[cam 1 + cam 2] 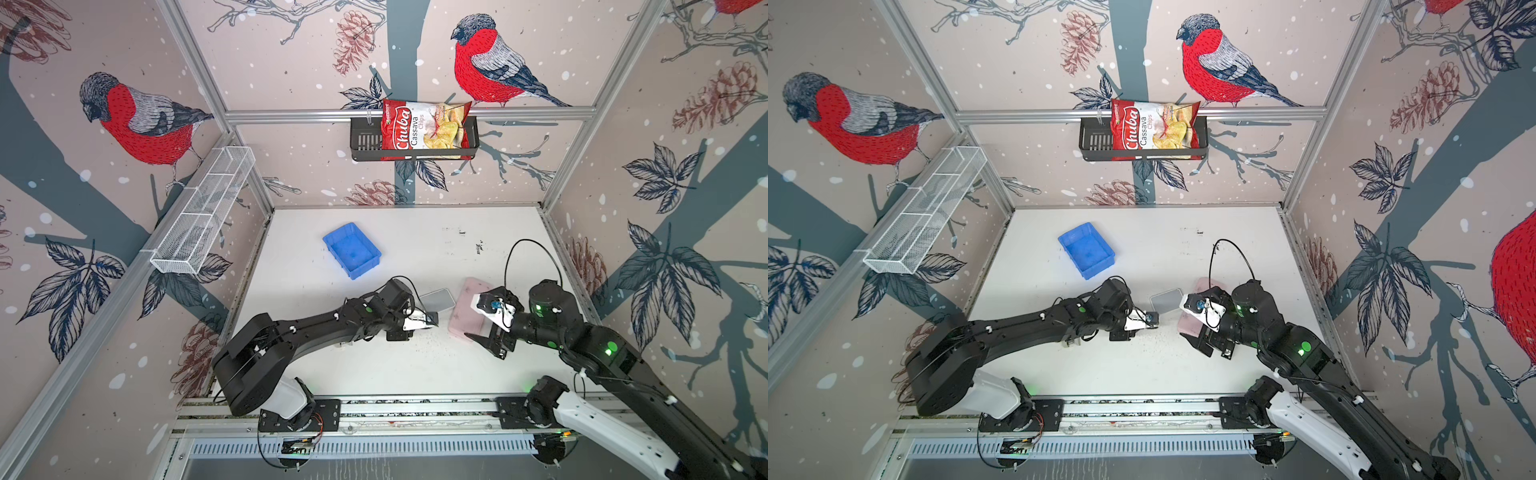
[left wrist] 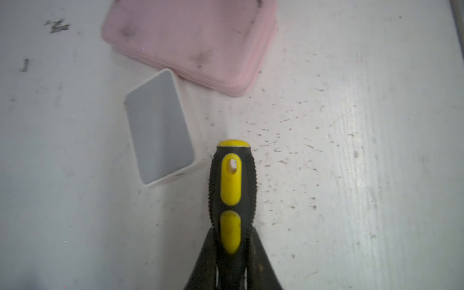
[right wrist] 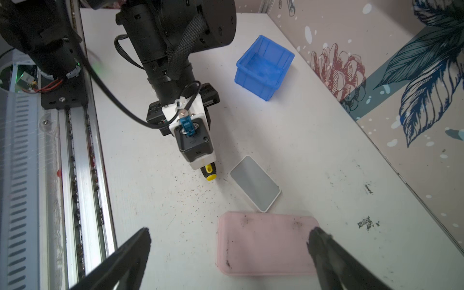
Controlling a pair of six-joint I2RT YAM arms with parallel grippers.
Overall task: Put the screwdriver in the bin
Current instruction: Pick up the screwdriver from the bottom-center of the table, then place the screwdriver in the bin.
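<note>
- table (image 1: pixel 415 257) is carrying everything; the bin (image 3: pixel 252 81) is sitting open side up at far left, empty, well apart from the tool.
- right gripper (image 3: pixel 229 233) is hovering wide open by the pink tray (image 3: pixel 266 243), holding nothing.
- left gripper (image 2: pixel 232 231) is clamping the screwdriver (image 2: pixel 231 180) handle, likely for carrying.
- the screwdriver is held mid-table beside the grey box (image 3: pixel 254 183); its long axis is running along the fingers, yellow butt pointing toward the pink tray, shaft hidden.
</note>
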